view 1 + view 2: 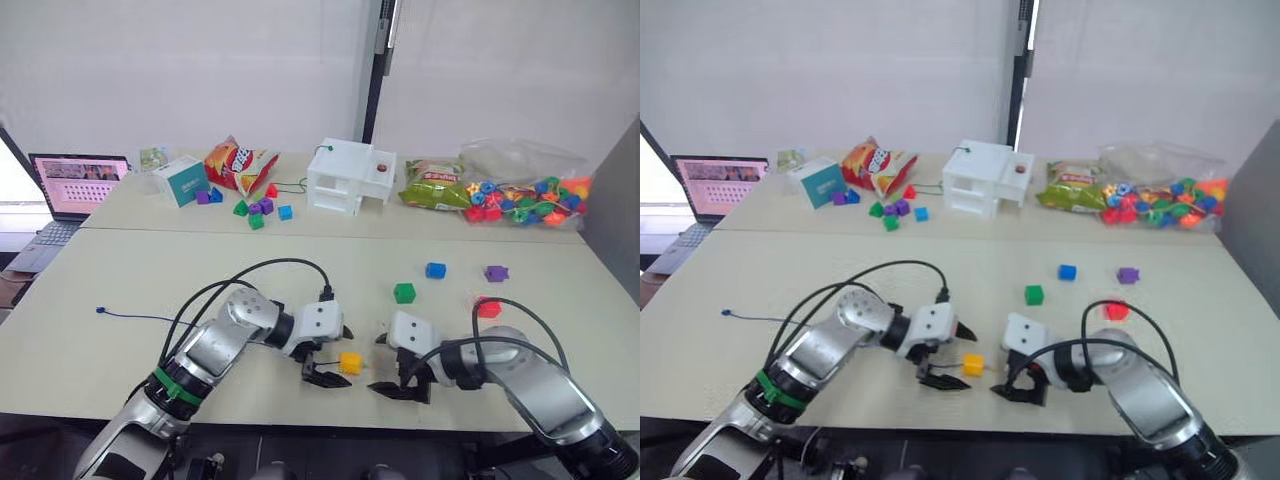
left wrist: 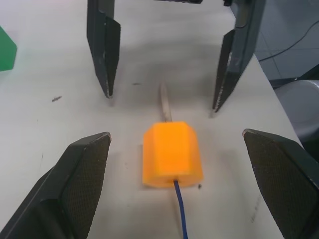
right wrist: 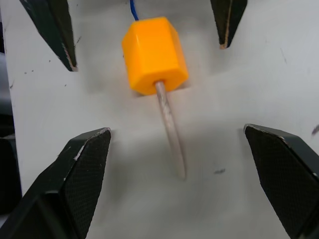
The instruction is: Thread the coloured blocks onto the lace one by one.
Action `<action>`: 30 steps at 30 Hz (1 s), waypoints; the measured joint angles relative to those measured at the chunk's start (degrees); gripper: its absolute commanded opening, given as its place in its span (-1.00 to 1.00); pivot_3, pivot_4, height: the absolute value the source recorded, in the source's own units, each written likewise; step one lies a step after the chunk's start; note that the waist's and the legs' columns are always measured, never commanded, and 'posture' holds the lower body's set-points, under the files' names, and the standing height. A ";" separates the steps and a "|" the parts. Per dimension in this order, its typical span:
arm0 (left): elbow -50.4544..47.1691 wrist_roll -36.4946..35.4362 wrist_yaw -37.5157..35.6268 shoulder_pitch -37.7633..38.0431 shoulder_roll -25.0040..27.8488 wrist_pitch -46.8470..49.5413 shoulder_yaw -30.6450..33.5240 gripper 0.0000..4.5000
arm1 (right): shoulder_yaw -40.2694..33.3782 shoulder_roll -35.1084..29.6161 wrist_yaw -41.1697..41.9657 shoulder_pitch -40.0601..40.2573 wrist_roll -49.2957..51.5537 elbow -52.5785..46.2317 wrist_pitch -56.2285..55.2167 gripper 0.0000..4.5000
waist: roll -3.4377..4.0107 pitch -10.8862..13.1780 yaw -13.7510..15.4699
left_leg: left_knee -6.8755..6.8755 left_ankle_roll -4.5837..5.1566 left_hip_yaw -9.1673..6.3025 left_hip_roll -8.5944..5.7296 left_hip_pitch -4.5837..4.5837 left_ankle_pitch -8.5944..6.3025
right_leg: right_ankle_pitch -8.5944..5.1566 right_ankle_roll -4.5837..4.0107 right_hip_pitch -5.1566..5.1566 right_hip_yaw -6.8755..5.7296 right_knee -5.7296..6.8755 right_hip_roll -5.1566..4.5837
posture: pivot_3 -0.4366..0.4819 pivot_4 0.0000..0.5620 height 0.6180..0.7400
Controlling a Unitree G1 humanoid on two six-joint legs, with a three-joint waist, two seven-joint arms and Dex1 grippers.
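Left claw and right claw both spread wide, low, facing each other

Smooth plastic yellow-orange block on a matt table.

The pale desk carries the orange block near its front edge, with the lace through it and the lace's pale tip lying flat beyond. Behind the orange block lie the green block, blue block, purple block and red block. Farther back from it stand a white box, a snack bag, a bag of beads and a laptop.
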 measured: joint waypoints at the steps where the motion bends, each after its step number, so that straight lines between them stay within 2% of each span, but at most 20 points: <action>1: 0.71 0.90 0.61 -0.03 -0.09 -0.29 -0.57 0.99 | -0.49 -0.02 -0.14 0.94 0.16 -0.06 -0.42 1.00 | 0.00 0.00 0.03 | -0.01 0.00 0.00 0.00 0.03 0.00 | 0.00 -0.01 0.02 0.00 0.01 0.00 | -0.05 -0.47 1.00; 7: 4.26 3.96 2.87 -0.07 -1.74 -2.02 -2.17 0.99 | -1.48 0.29 -1.98 3.04 0.42 0.92 -4.58 1.00 | -0.01 0.00 0.35 | 0.02 0.00 0.02 -0.04 0.00 0.00 | 0.00 0.02 0.04 -0.02 -0.01 -0.08 | -0.05 -0.47 1.00; 8: 4.26 4.09 2.81 -0.07 -1.74 -2.46 -2.27 0.74 | -1.54 0.27 -2.09 3.06 0.41 1.15 -4.98 1.00 | -0.01 0.00 0.39 | 0.02 0.00 0.02 -0.03 0.00 0.00 | 0.00 0.02 0.05 -0.02 -0.02 -0.08 | -0.05 -0.47 1.00; 16: 4.28 3.92 1.52 -0.06 -1.99 -2.96 -2.63 -0.40 | -1.59 0.19 -2.20 4.07 0.51 2.65 -6.71 1.00 | 0.00 0.00 0.32 | 0.03 0.00 0.01 -0.03 0.01 0.00 | 0.00 0.02 0.05 -0.02 -0.01 -0.07 | -0.05 -0.47 1.00; 19: 4.36 3.94 1.40 -0.06 -2.01 -3.20 -2.63 -0.41 | -1.59 0.09 -2.04 4.38 0.56 2.80 -7.18 0.63 | 0.00 0.00 0.33 | 0.03 0.00 0.01 -0.04 0.00 0.00 | 0.00 0.02 0.06 -0.02 -0.01 -0.08 | -0.05 -0.47 1.00; 28: 4.47 4.05 1.21 -0.07 -1.95 -3.52 -2.63 -0.41 | -1.59 0.09 -1.44 5.36 0.60 3.92 -10.71 -0.77 | -0.01 0.00 0.31 | 0.04 0.00 0.02 -0.03 0.01 0.00 | 0.00 0.02 0.07 -0.02 -0.01 -0.07 | -0.05 -0.47 1.00; 30: 4.47 4.05 1.20 -0.07 -1.94 -3.52 -2.63 -0.41 | -1.59 0.09 -1.44 5.37 0.58 4.21 -11.18 -1.00 | 0.00 0.00 0.31 | 0.04 0.00 0.01 -0.03 0.01 0.00 | 0.00 0.02 0.07 -0.02 -0.01 -0.07 | -0.05 -0.47 1.00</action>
